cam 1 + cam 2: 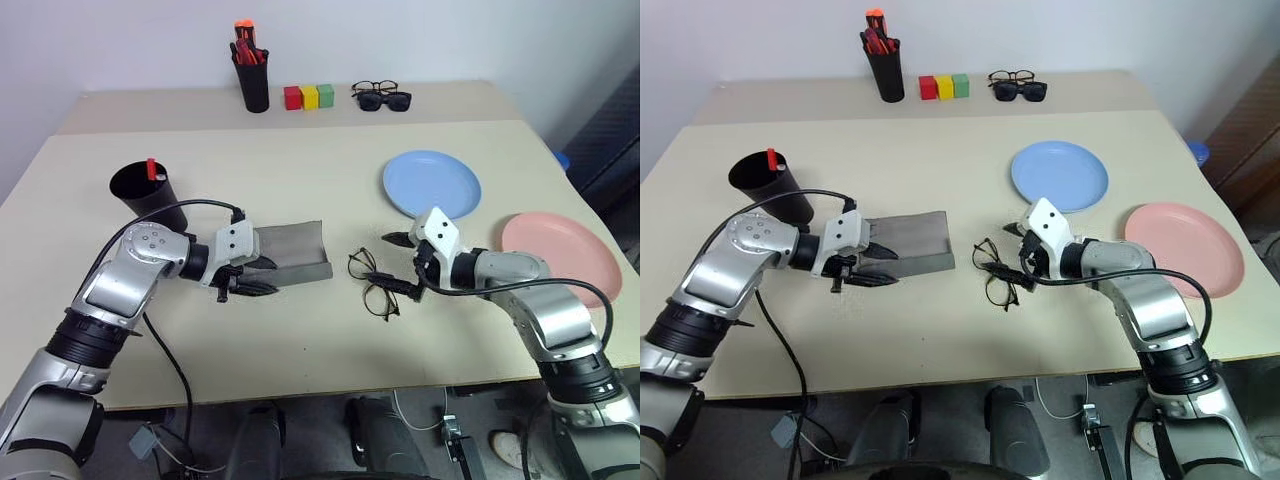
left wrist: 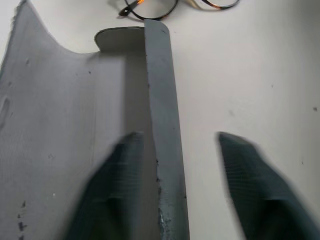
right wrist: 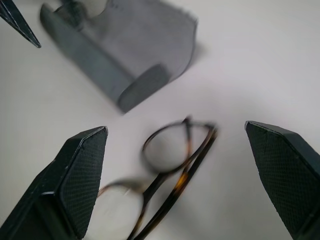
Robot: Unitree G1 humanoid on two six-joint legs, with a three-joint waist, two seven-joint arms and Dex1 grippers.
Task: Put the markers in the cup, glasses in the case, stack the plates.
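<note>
No readable txt, labels, brands or nos. anywhere in the views.

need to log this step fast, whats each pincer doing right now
Left pincer: open, its fingers astride the front wall of the open grey felt glasses case, not clamped.
Right pincer: open, empty, above the thin wire-framed glasses.

The light is bright and soft, with pale shadows under things on the table (image 1: 300,340). Up close, the left fingers (image 2: 115,190) look blurry, and so do the glasses (image 3: 170,165) between the right jaws.
</note>
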